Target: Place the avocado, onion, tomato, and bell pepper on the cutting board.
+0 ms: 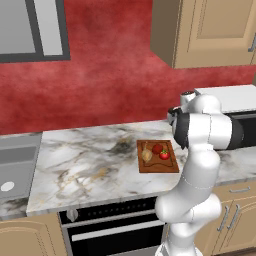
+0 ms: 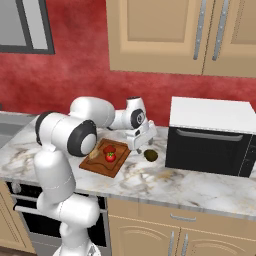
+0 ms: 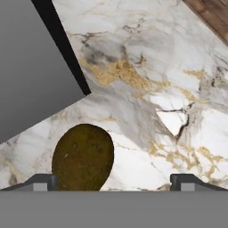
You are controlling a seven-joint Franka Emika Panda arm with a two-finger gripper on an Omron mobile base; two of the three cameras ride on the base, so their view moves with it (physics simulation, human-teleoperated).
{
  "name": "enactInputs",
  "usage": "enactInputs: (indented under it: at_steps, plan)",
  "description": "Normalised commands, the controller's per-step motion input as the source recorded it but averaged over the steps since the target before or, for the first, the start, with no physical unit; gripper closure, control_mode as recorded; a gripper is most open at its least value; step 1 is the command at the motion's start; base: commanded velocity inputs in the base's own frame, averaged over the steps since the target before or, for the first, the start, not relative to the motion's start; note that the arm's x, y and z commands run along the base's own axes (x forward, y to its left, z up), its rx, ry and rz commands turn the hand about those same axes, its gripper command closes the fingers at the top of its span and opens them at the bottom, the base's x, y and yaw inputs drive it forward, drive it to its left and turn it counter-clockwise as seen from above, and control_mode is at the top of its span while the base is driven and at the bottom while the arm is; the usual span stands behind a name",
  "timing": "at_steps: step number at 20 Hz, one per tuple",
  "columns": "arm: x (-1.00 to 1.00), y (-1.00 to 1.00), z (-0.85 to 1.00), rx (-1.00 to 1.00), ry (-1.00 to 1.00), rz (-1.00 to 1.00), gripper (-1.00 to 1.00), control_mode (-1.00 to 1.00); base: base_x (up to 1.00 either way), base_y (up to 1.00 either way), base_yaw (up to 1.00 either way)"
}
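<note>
Hand view: avocado [image 3: 83, 156] on counter | left base view: onion [image 1: 146, 155] on cutting board [image 1: 170, 165]

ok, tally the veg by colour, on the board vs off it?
Red, on the cutting board: 2 (tomato, bell pepper)
Tan-yellow, on the board: 1 (onion)
Dark green, off the board on the counter by the microwave: 1 (avocado)
Total: 4, with 3 on the board. The open gripper hangs above the avocado.
</note>
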Motion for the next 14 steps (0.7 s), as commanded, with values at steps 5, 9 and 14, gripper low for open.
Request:
enactInputs:
  at_steps: [5, 9, 14]
  plan:
    - [0.0, 0.0, -0.15, 0.0, -0.02, 0.0, -1.0, -1.0, 0.0, 0.0, 0.0]
    - [0.0, 0.0, -0.15, -0.01, -0.07, 0.0, -1.0, -1.0, 0.0, 0.0, 0.0]
    - [0.09, 0.0, -0.14, -0.01, -0.11, 0.0, -1.0, -1.0, 0.0, 0.0, 0.0]
